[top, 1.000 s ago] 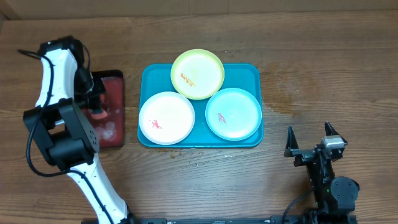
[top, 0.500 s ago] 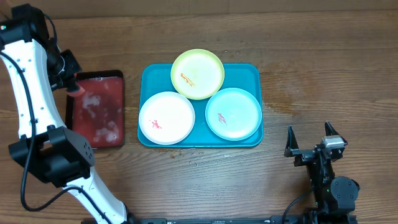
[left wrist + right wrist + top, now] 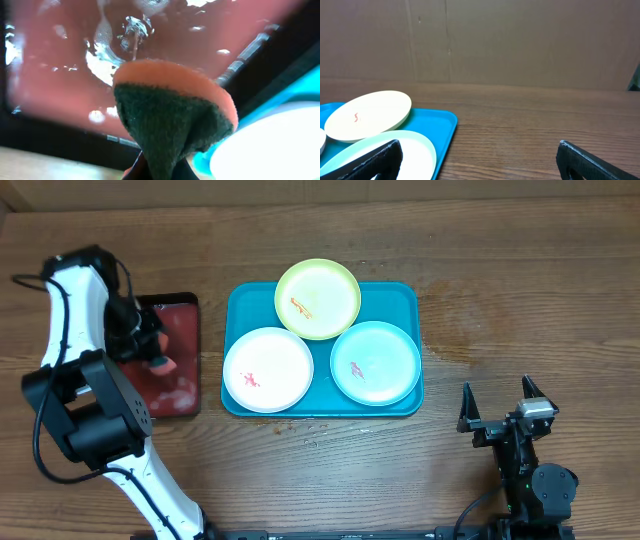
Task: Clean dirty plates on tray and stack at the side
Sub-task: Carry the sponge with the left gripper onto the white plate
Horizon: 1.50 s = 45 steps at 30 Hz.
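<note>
The turquoise tray (image 3: pixel 405 300) lies mid-table and holds three smeared plates: white (image 3: pixel 268 369) at front left, yellow-green (image 3: pixel 318 299) at the back overlapping the rim, pale mint (image 3: pixel 375 363) at front right. My left gripper (image 3: pixel 155 360) is shut on an orange-and-green sponge (image 3: pixel 170 115) over the dark red tray (image 3: pixel 180 320), left of the turquoise tray. My right gripper (image 3: pixel 497 408) is open and empty, near the front right of the table. In the right wrist view the yellow-green plate (image 3: pixel 367 116), the mint plate (image 3: pixel 415 152) and the tray (image 3: pixel 442 125) show at left.
The dark red, black-rimmed tray (image 3: pixel 55 60) has wet soapy patches. A cardboard wall (image 3: pixel 520 40) stands along the table's far edge. Bare wood table (image 3: pixel 520 310) lies right of the turquoise tray.
My left arm swung from the dark red tray's far left corner back over its middle right, with the sponge still held. The right arm and plates have not moved.
</note>
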Motion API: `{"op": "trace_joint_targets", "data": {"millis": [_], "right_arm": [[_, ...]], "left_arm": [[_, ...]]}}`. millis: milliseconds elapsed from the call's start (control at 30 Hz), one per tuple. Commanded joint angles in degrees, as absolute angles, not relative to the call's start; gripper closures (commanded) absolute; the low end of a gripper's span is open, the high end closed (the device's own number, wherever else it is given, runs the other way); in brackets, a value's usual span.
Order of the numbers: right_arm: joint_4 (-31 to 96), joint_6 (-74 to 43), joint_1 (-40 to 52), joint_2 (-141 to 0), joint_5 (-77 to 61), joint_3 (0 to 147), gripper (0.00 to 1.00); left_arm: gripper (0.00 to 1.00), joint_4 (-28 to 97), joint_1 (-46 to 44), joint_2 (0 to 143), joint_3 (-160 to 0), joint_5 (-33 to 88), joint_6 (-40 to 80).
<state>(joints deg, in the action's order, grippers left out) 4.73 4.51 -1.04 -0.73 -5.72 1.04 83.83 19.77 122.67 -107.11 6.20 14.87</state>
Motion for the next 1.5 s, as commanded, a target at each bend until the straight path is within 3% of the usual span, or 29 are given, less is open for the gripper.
{"op": "trace_joint_targets", "data": {"millis": [0, 367, 733, 1167, 1200, 1300, 1467], "right_arm": [[4.4, 4.32, -0.71, -0.16, -5.39, 0.47, 0.0], [4.4, 4.32, -0.71, -0.16, -5.39, 0.47, 0.0], [4.43, 4.32, -0.71, -0.16, -5.39, 0.47, 0.0], [4.43, 4.32, -0.71, -0.16, -5.39, 0.47, 0.0], [4.43, 4.32, -0.71, -0.16, -5.39, 0.47, 0.0], [4.43, 4.32, -0.71, -0.16, -5.39, 0.47, 0.0], [4.43, 4.32, -0.71, -0.16, -5.39, 0.47, 0.0]], "left_arm": [[0.96, 87.61, 19.75, 118.04, -116.84, 8.64, 14.11], [0.96, 93.91, 7.09, 113.51, -115.79, 8.84, 13.72], [0.96, 70.22, -8.8, 113.56, -92.12, 9.93, 17.47], [0.96, 56.75, -14.06, 113.58, -79.42, 8.32, 23.31], [0.94, 56.53, -14.02, 113.58, -79.53, 8.36, 21.85], [0.66, 58.74, -13.41, 113.56, -82.3, 8.67, 17.98], [0.55, 67.33, -13.13, 113.54, -92.73, 8.56, 14.48]]}}
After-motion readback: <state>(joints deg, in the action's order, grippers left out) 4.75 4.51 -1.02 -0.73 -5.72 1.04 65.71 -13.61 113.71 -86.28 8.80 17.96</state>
